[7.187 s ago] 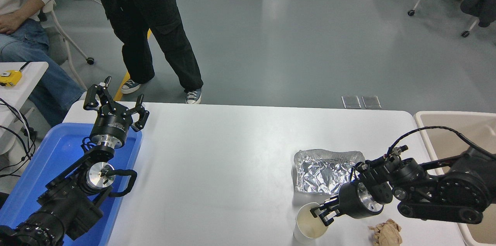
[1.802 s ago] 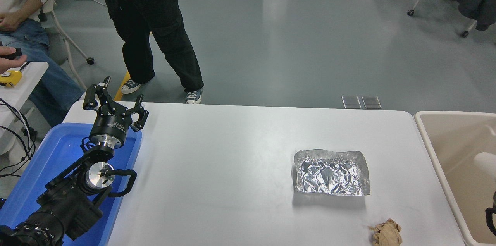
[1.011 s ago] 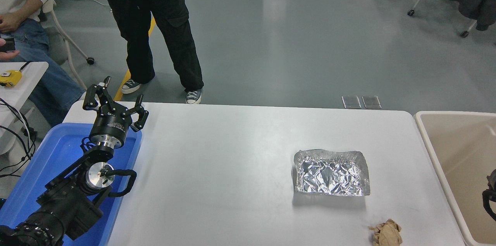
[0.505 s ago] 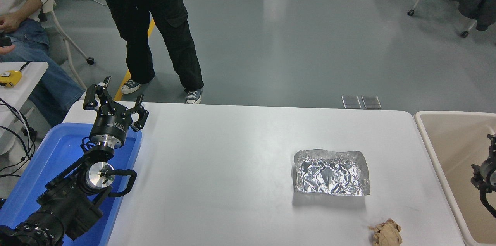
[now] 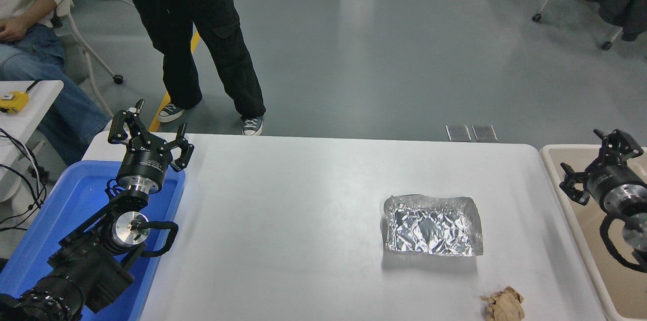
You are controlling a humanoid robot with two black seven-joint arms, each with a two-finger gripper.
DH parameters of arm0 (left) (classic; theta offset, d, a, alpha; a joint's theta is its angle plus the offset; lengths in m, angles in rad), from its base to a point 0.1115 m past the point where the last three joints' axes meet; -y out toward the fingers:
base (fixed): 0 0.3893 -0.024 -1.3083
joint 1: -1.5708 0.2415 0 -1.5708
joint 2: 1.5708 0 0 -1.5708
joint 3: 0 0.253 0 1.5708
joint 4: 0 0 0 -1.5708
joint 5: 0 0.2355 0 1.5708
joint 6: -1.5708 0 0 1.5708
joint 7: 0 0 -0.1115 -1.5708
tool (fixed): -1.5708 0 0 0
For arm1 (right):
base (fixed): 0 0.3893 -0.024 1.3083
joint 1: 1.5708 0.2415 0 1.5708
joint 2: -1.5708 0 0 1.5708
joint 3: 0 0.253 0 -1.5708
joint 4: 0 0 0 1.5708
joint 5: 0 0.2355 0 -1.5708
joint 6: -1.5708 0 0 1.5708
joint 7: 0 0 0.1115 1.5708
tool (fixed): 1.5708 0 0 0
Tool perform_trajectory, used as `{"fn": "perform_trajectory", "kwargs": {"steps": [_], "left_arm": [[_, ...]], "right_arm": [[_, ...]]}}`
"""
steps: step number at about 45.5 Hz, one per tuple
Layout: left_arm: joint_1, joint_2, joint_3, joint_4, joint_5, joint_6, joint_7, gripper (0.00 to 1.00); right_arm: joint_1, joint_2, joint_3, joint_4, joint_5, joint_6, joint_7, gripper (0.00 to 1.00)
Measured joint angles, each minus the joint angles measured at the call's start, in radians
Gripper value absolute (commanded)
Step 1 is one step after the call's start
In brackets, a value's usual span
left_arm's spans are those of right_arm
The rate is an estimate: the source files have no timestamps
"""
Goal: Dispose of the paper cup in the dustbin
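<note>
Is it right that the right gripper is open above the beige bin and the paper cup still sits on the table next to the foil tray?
Not quite. The head view shows no cup on the table: only the foil tray and a brown paper ball lie there. The rest holds: the right gripper is open above the beige bin.

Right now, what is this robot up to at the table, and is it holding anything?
At this moment it holds nothing. Its right gripper hangs open and empty over the beige dustbin at the table's right end. No paper cup shows on the table or in the visible part of the bin. The left gripper sits parked and open above the blue bin. A silver foil tray and a crumpled brown paper ball lie untouched on the white table. A person stands at the far side.
</note>
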Motion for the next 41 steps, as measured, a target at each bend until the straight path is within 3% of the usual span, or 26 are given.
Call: {"fn": "perform_trajectory", "kwargs": {"steps": [18,41], "left_arm": [[0.0,0.0,0.0,0.0,0.001,0.0,0.0,1.0],[0.0,0.0,0.0,0.0,0.0,0.0,0.0,1.0]], "right_arm": [[-0.138,0.163,0.266,0.131,-0.24,0.011,0.171,0.99],[-0.152,0.263,0.315,0.141,-0.3,0.017,0.222,0.99]]}}
